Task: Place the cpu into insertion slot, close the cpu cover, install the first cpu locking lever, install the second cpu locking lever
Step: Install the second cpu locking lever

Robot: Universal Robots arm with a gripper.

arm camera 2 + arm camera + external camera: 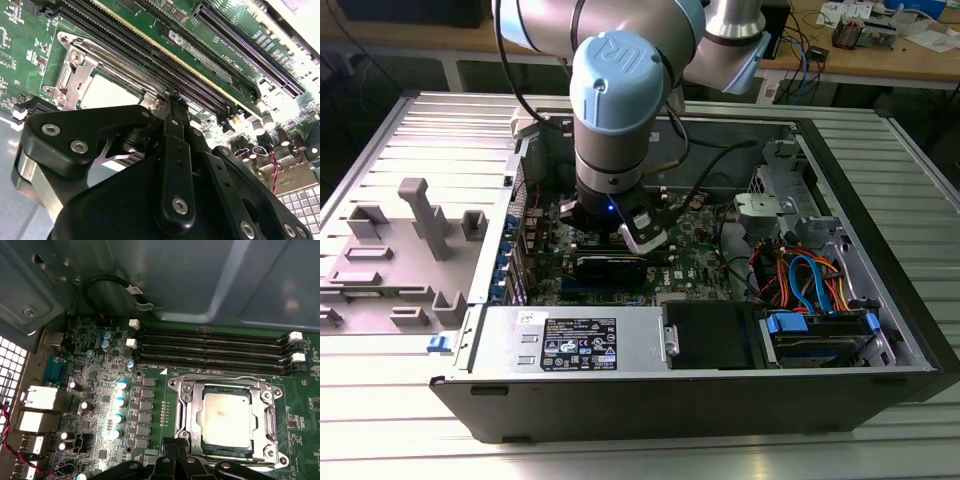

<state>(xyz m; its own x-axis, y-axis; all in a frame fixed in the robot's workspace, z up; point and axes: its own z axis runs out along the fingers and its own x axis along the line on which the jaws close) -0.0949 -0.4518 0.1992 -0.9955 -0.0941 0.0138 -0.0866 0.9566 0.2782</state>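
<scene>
cpu [223,419] sits in the slot [200,446] with the cover [265,412] down over it; levers look undone; claw [170,107] fingers pinched together, gripping nothing.

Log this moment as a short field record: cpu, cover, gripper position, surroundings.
cpu: seated in the insertion slot, silver top showing
cpu cover: down around the chip, framing it
gripper: beside the socket's edge, holding nothing visible
memory slots: long, black, mostly empty, next to the socket
setting: motherboard inside an open computer case
</scene>
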